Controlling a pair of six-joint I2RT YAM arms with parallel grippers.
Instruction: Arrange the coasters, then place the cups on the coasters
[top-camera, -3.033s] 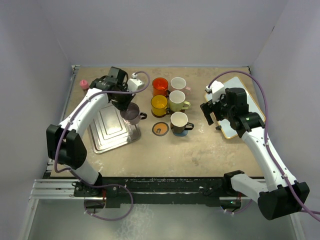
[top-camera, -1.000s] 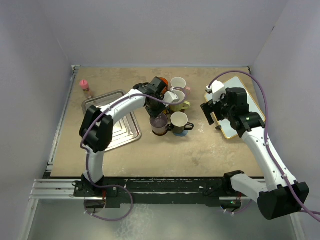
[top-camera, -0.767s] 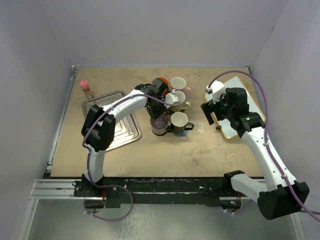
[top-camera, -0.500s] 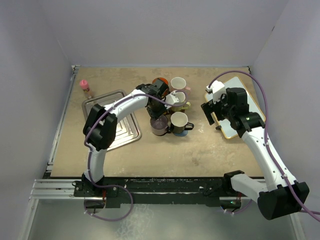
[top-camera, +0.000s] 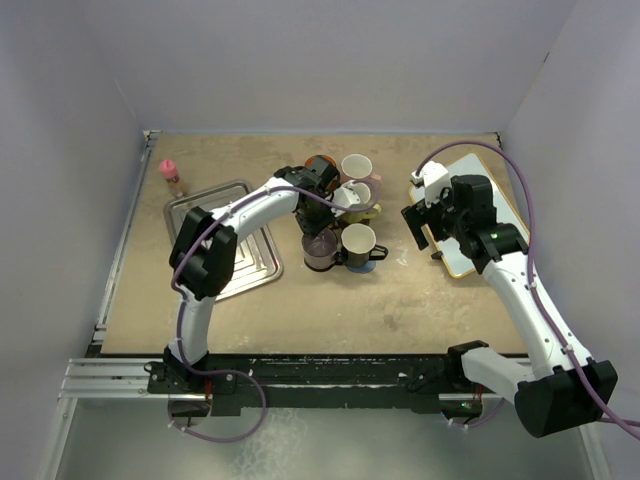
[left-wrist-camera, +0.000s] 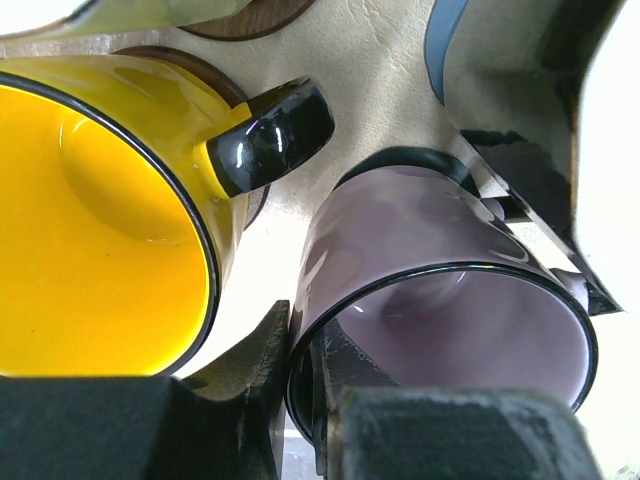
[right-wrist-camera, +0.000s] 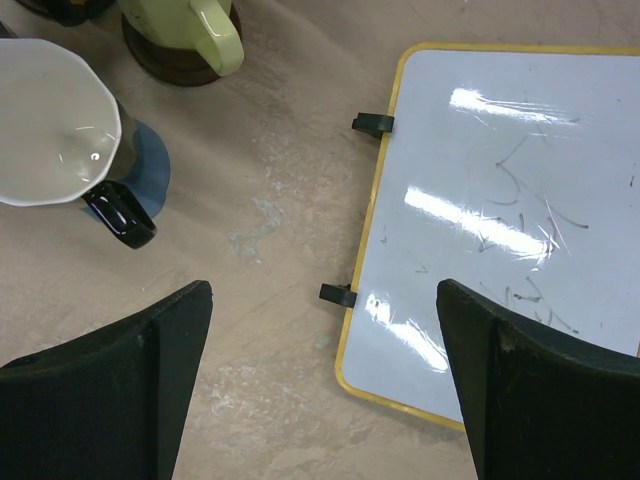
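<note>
Left arm (top-camera: 245, 212) is reaching forward from a bent elbow, wrist tipping down over the cup cluster; left gripper (left-wrist-camera: 303, 350) is pinching the near rim of the purple glass cup (left-wrist-camera: 440, 300), jaws almost closed on the glass; that cup is sitting just beside the yellow cup (left-wrist-camera: 90, 230), the edge of a black coaster (left-wrist-camera: 400, 158) peeking from under it; right arm (top-camera: 520, 290) is hanging beside the whiteboard (right-wrist-camera: 520, 220), right gripper (right-wrist-camera: 320, 400) gaping wide, gripping nothing; three seconds back the purple cup was over the metal tray (top-camera: 250, 268) with that coaster lying bare; now the cup is covering it, and the right arm is staying put.
</note>
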